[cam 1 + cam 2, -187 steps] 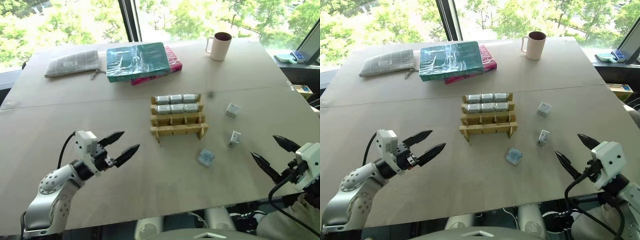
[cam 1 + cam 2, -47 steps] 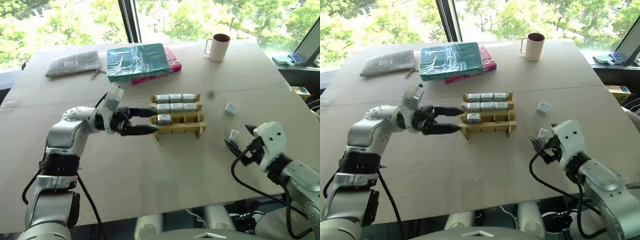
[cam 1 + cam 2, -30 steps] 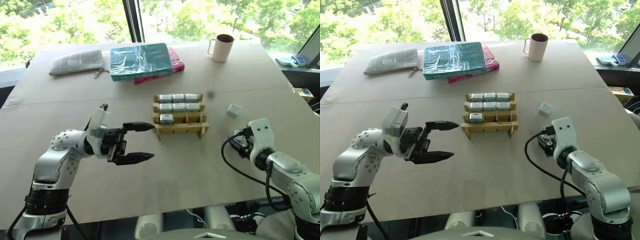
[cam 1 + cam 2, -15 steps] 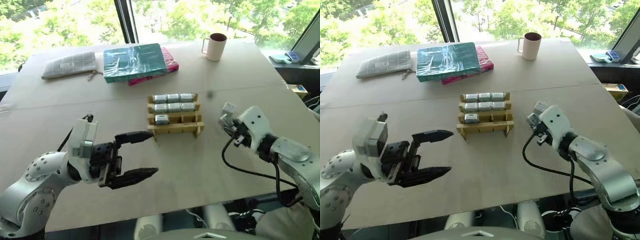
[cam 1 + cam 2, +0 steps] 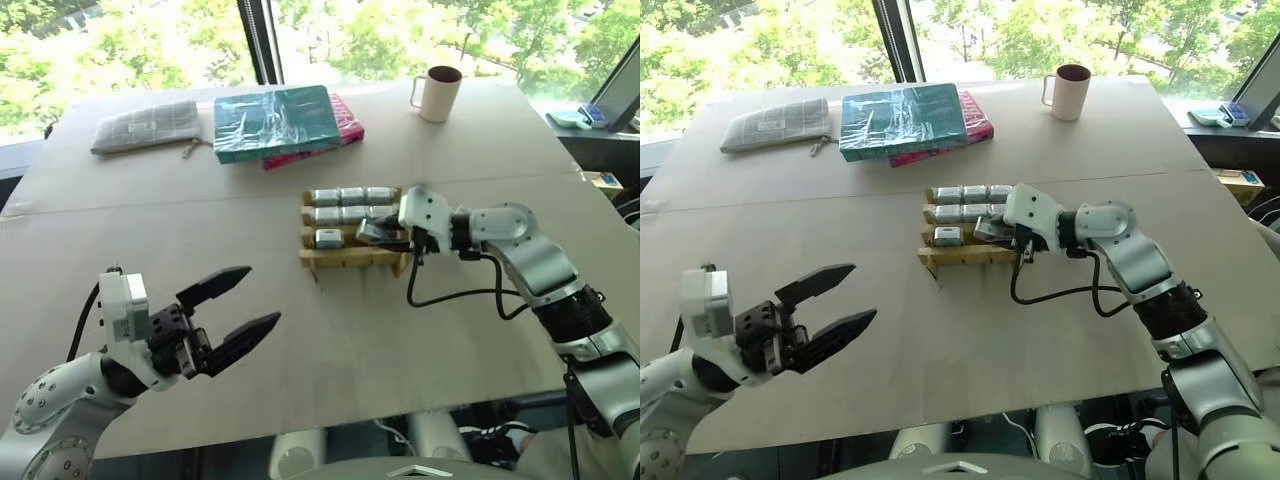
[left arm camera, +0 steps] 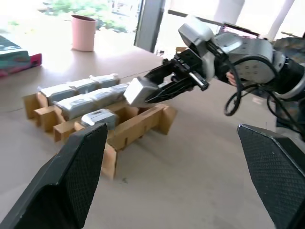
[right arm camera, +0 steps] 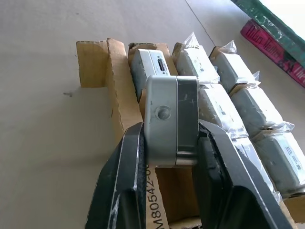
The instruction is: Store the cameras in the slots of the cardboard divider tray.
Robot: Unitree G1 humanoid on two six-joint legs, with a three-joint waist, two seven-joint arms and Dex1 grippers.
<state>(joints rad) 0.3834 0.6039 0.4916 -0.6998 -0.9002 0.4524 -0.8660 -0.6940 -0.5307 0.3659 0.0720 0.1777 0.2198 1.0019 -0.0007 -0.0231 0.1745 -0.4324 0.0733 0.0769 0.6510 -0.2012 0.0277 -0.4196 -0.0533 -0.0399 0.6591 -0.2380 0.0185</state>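
My right gripper (image 5: 378, 233) is shut on one silver-grey camera (image 7: 171, 105), holding it just above the front rows of the cardboard divider tray (image 5: 355, 259) at mid table. The tray's two far rows each hold three cameras (image 5: 350, 196). Another camera (image 5: 327, 238) sits in the left slot of the third row. In the left wrist view the held camera (image 6: 138, 90) hangs over the tray's middle, black fingers on both its sides. My left gripper (image 5: 262, 295) hovers open and empty over the table's near left, well away from the tray.
A pink mug (image 5: 440, 92) stands at the far right. A teal wrapped box (image 5: 275, 120) lies on a pink book (image 5: 348, 126) at the far middle, with a grey pouch (image 5: 145, 125) to its left. The near table edge runs well short of my left gripper.
My right gripper shut on a camera at the table's right and carried it left and up to over the tray. My left arm drew back to the near left, still open.
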